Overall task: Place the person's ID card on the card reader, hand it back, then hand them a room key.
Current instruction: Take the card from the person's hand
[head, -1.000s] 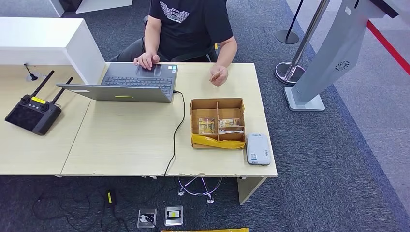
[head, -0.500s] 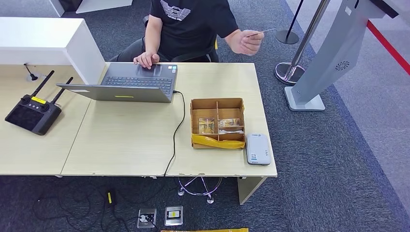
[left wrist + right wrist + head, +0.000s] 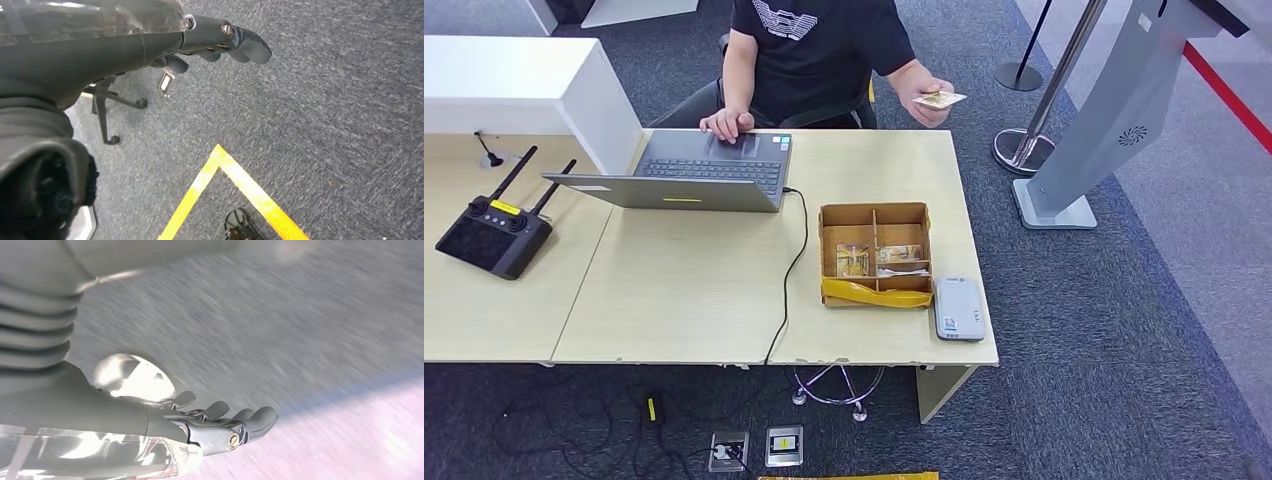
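Observation:
In the head view a seated person at the desk's far side holds out a pale ID card (image 3: 940, 99), face up, past the far right corner. The white card reader (image 3: 957, 308) lies at the desk's near right corner. Beside it stands a brown cardboard divided box (image 3: 874, 212) with room key cards (image 3: 854, 260) in its compartments. My left hand (image 3: 220, 42) hangs over grey carpet, fingers stretched out and holding nothing. My right hand (image 3: 220, 425) also hangs over blurred floor with straight fingers and nothing in it.
An open laptop (image 3: 694, 170) sits under the person's other hand, its cable trailing over the desk's near edge. A black remote controller (image 3: 489, 232) lies at the left. A grey kiosk stand (image 3: 1114, 110) and a stanchion base (image 3: 1021, 76) stand right of the desk.
The person lifted the card from the desk up and to the right, then turned it flat and lowered it slightly. Nothing on the desk has moved.

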